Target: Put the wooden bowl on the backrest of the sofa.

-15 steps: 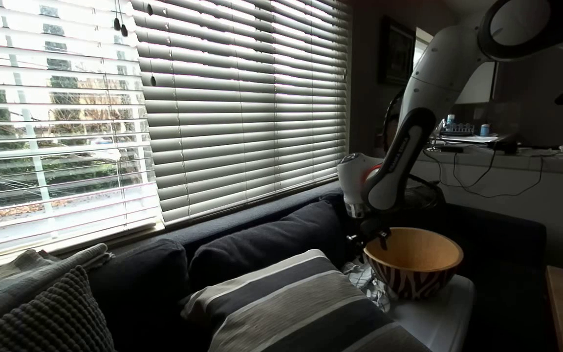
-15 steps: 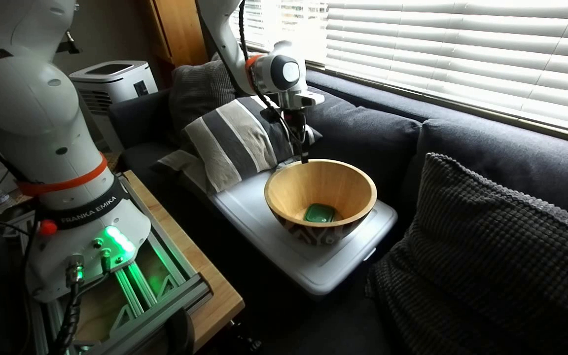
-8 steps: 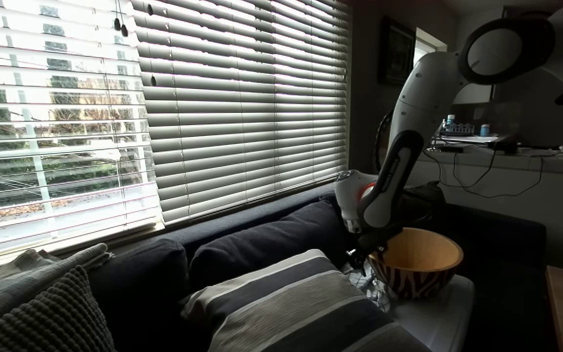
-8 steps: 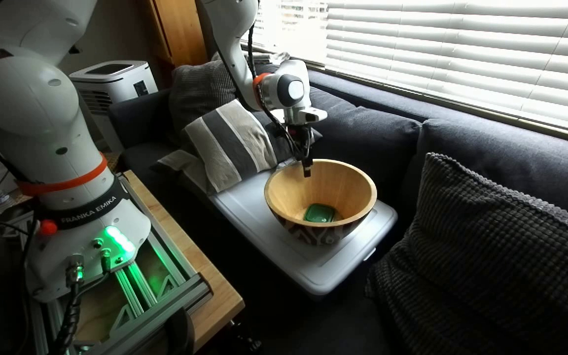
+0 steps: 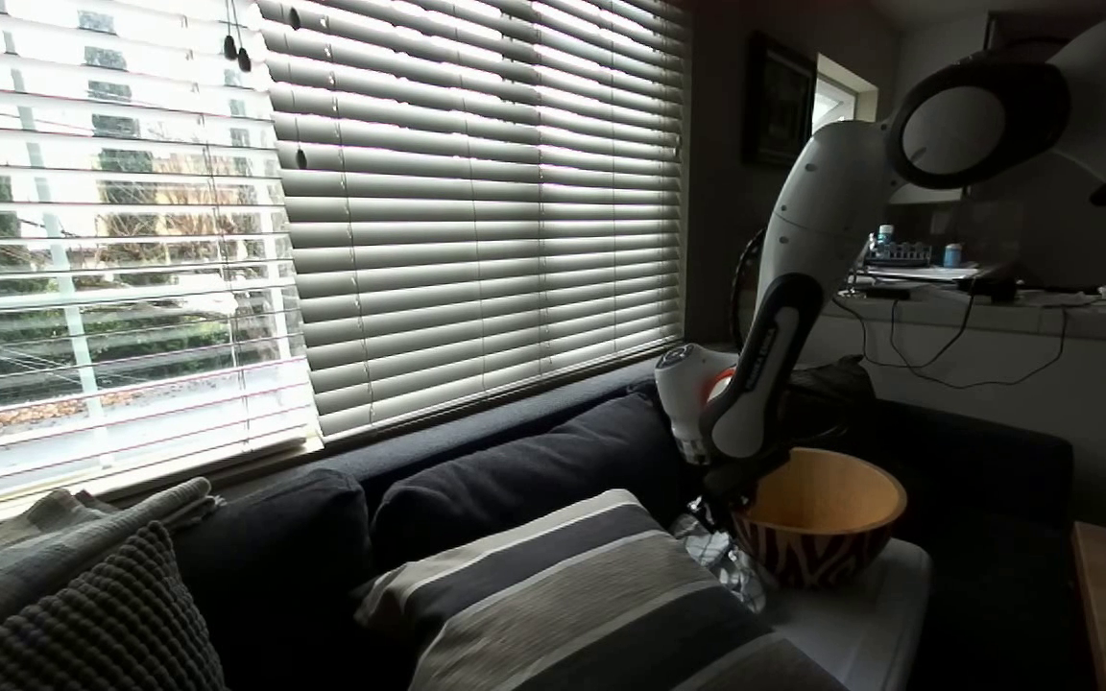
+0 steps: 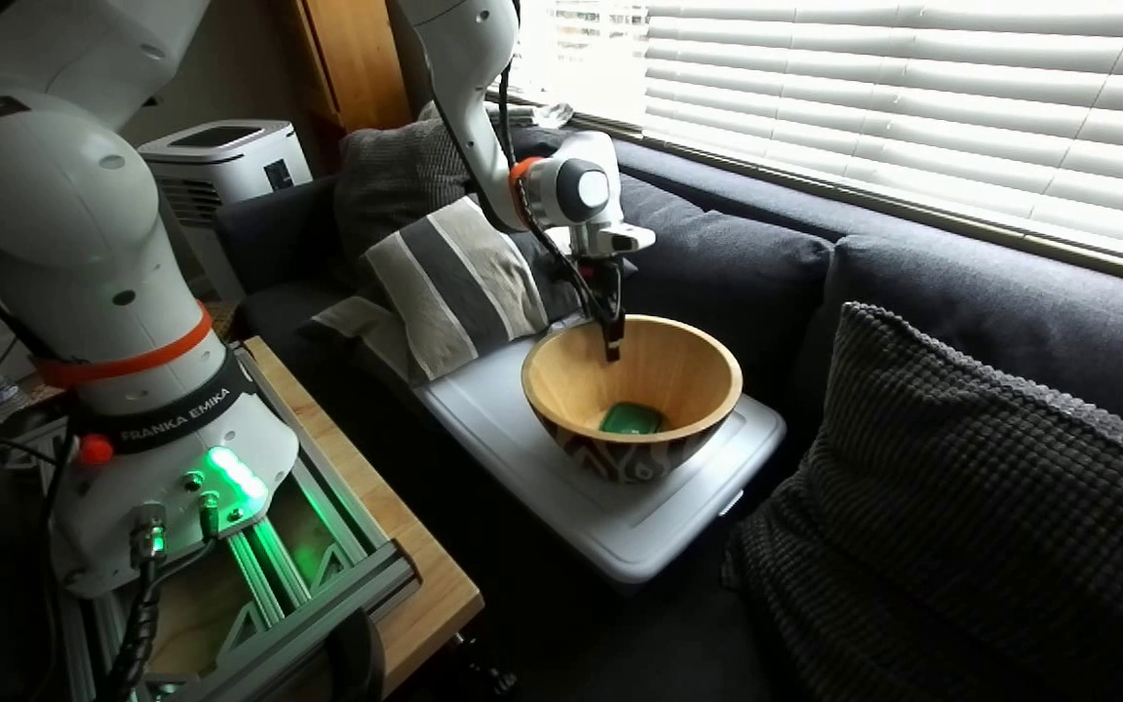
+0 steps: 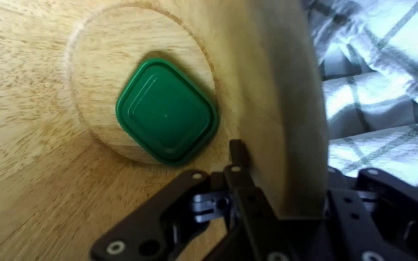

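Note:
In both exterior views the wooden bowl (image 6: 561, 380) rests on a grey plastic lid, its outside dark-patterned. My gripper (image 7: 281, 177) is closing on the bowl's wall at the rim: one finger (image 7: 238, 154) lies against the inside, while the opposite one is outside and its tip is hidden by the wall. From above, the bowl's tan inside (image 7: 24, 108) fills the left of the wrist view. Behind the seat cushions, along the window, runs the backrest of the sofa (image 5: 505, 415), its flat top visible in both exterior views.
A green square container (image 7: 165, 112) lies in the bowl's bottom. Beneath the bowl is the grey bin lid (image 6: 484, 419). Nearby are a striped cushion (image 5: 572, 595), a checked cloth (image 7: 383, 87) and a dark ribbed pillow (image 6: 990, 487). Window blinds (image 5: 495, 240) rise behind the backrest.
The arm came down to the rim with one finger inside the bowl, and the jaws began closing on its wall. The bowl shifted and tipped very slightly.

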Controlling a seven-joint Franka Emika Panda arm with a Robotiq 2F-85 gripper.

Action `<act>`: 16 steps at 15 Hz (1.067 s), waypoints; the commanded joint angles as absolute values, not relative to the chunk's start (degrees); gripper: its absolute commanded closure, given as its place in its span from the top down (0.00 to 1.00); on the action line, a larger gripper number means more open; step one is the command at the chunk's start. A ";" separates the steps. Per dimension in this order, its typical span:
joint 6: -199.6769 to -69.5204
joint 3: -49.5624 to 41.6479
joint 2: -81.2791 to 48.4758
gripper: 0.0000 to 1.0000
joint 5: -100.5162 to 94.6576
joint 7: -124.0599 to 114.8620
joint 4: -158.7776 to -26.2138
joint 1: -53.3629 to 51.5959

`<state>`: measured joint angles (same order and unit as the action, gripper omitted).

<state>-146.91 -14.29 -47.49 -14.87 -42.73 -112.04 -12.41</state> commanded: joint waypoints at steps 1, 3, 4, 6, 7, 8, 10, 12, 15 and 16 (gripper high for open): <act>-149.12 -17.28 -46.15 0.06 -15.95 -45.08 -114.09 -16.35; -149.62 -20.25 -43.98 0.06 -18.73 -47.06 -116.63 -19.80; -149.70 -22.60 -43.08 0.06 -21.24 -48.24 -117.59 -22.30; -147.94 -27.15 -41.09 0.06 -27.36 -50.84 -119.13 -27.41; -146.73 -28.90 -40.29 0.06 -30.08 -52.21 -119.74 -29.38; -145.86 -30.00 -39.40 0.06 -32.53 -53.15 -120.68 -30.93; -145.67 -31.12 -38.97 0.06 -37.00 -53.66 -121.05 -32.50; -145.34 -31.26 -38.18 0.06 -41.20 -54.22 -121.33 -32.91; -144.10 -31.07 -36.53 0.06 -50.04 -54.97 -122.14 -33.12; -142.98 -29.69 -35.34 0.06 -52.54 -53.99 -122.72 -32.10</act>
